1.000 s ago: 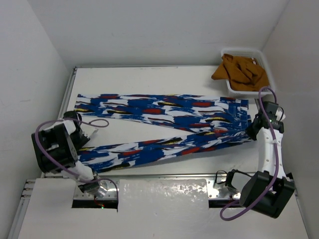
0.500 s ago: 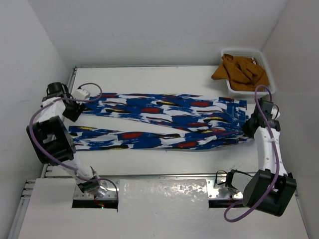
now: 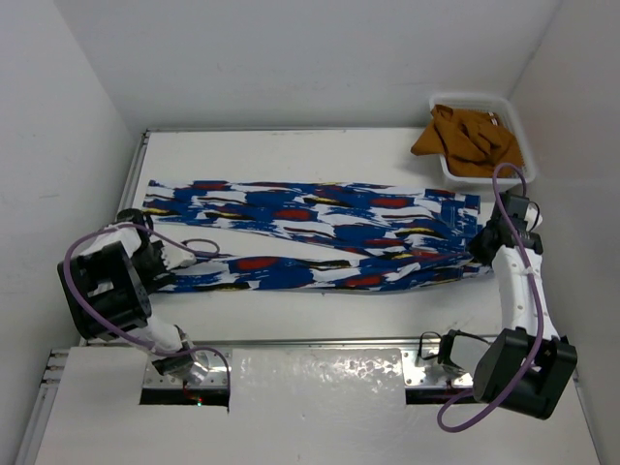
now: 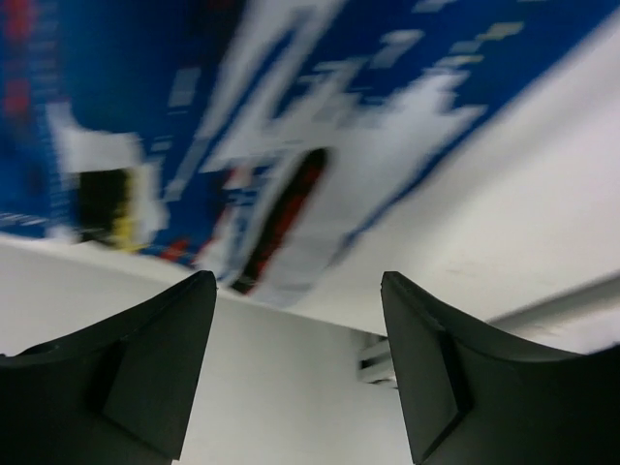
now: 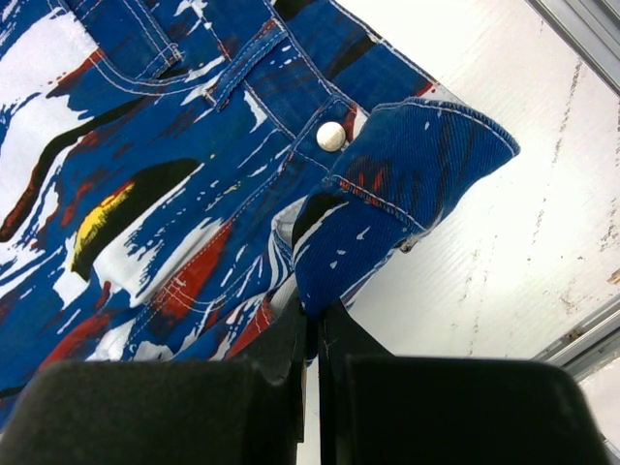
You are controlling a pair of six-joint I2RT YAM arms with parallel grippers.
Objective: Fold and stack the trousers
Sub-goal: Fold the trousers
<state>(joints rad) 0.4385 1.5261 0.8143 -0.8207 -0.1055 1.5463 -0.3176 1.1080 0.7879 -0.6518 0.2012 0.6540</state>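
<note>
The trousers (image 3: 320,232), royal blue with white, red, yellow and black patches, lie stretched across the table, legs to the left, waist to the right. My right gripper (image 3: 481,250) is shut on the waistband corner near the button (image 5: 331,136), pinching blue fabric (image 5: 387,213) between its fingers. My left gripper (image 3: 160,263) is open and empty, just off the lower leg's cuff end; the blurred cuff (image 4: 291,194) shows ahead of its spread fingers (image 4: 145,368) in the left wrist view.
A white tray (image 3: 518,131) at the back right holds a brown crumpled garment (image 3: 467,138). White walls close in on the left, back and right. The table's metal front edge (image 3: 320,341) runs below the trousers.
The left gripper moved from the upper leg's cuff down to beside the lower leg's cuff. The lower leg now lies close under the upper leg. The right gripper held its grip.
</note>
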